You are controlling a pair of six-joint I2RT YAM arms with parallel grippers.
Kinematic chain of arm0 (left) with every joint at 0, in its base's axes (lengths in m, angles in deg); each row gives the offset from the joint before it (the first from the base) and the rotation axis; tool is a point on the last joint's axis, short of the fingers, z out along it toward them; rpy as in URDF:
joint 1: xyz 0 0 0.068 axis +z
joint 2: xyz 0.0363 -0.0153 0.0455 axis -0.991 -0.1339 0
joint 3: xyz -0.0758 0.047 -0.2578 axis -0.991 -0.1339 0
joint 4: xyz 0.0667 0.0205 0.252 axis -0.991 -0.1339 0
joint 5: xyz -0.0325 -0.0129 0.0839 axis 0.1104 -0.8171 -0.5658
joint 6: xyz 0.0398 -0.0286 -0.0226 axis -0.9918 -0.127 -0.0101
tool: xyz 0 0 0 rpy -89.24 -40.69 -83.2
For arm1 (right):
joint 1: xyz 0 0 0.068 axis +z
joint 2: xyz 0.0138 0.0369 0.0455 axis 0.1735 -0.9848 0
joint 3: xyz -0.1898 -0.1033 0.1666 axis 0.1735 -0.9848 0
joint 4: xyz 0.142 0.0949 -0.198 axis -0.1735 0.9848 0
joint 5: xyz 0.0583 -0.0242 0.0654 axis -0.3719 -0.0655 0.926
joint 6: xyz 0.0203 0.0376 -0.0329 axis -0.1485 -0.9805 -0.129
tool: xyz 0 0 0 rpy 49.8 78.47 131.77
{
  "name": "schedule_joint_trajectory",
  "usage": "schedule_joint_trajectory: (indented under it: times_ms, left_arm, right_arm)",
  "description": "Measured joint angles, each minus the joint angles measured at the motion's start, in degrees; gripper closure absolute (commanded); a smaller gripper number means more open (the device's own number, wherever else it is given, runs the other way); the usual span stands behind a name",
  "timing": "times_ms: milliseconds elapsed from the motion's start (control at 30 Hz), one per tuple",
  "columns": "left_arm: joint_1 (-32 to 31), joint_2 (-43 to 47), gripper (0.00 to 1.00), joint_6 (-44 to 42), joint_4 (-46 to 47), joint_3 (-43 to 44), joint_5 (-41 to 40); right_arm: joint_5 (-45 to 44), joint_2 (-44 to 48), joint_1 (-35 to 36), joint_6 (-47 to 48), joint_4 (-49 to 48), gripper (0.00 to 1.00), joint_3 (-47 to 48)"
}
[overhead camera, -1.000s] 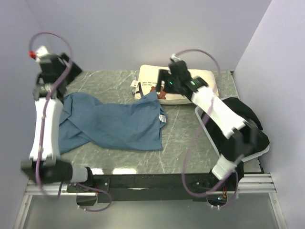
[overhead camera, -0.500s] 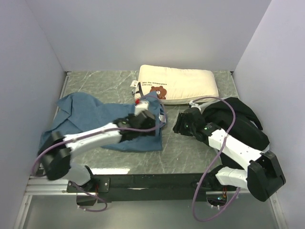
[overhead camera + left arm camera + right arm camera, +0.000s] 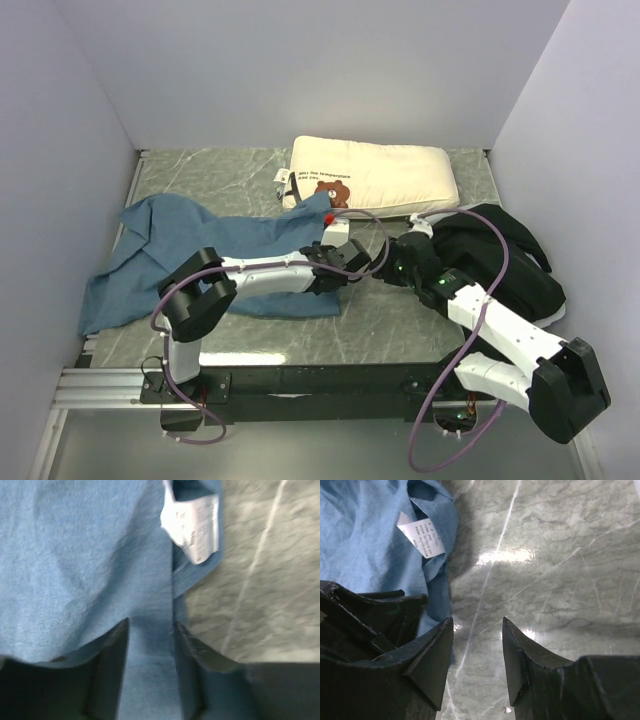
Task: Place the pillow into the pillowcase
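The cream-white pillow (image 3: pixel 385 180) with the bear face lies at the back of the table. The dusty-blue pillowcase (image 3: pixel 200 255) lies crumpled across the left and middle. My left gripper (image 3: pixel 345 262) is open low over the pillowcase's right edge; in the left wrist view its gripper (image 3: pixel 150 630) has blue cloth (image 3: pixel 75 555) between the jaws, just below a white care tag (image 3: pixel 195 535). My right gripper (image 3: pixel 385 262) is open and empty over bare table just right of that edge (image 3: pixel 477 630). The cloth (image 3: pixel 365 540) and the tag (image 3: pixel 422 535) also show in the right wrist view.
A black fabric bundle (image 3: pixel 510 265) fills the right side of the green marbled table (image 3: pixel 400 320). Walls close in on the left, back and right. The left gripper's dark body (image 3: pixel 365 615) sits close beside the right gripper's left finger.
The left arm swung from the far left corner down to the pillowcase's right edge. The right arm pulled back from the pillow and came in low beside that edge, close to the left gripper.
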Motion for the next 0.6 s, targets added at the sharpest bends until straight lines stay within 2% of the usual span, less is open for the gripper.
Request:
schedule_joint_trajectory:
  times_ms: [100,200,367,467,567,600]
  left_arm:
    - [-0.04,-0.68,0.57,0.26,-0.22,-0.44,-0.57]
    - [-0.04,-0.66,0.49,0.61,0.22,-1.22,-0.57]
    - [-0.07,-0.66,0.5,0.0,1.84,-2.75,0.98]
    - [-0.11,-0.66,0.54,-0.46,2.38,-2.86,1.7]
    - [-0.11,-0.68,0.8,-0.52,3.23,-2.86,2.82]
    - [-0.11,-0.68,0.92,-0.31,3.52,-2.89,2.97]
  right_arm:
    - [0.04,0.37,-0.11,0.02,-0.09,0.48,-0.79]
    - [0.07,0.48,-0.15,0.09,-0.26,0.47,-1.81]
    - [0.52,0.15,-0.17,0.17,-1.14,0.47,-2.45]
    - [1.07,-0.66,-0.2,0.17,-2.56,0.47,-2.45]
    - [1.55,-1.51,-0.2,0.17,-3.37,0.47,-2.45]
    - [1.6,-1.64,-0.2,0.17,-3.5,0.47,-2.45]
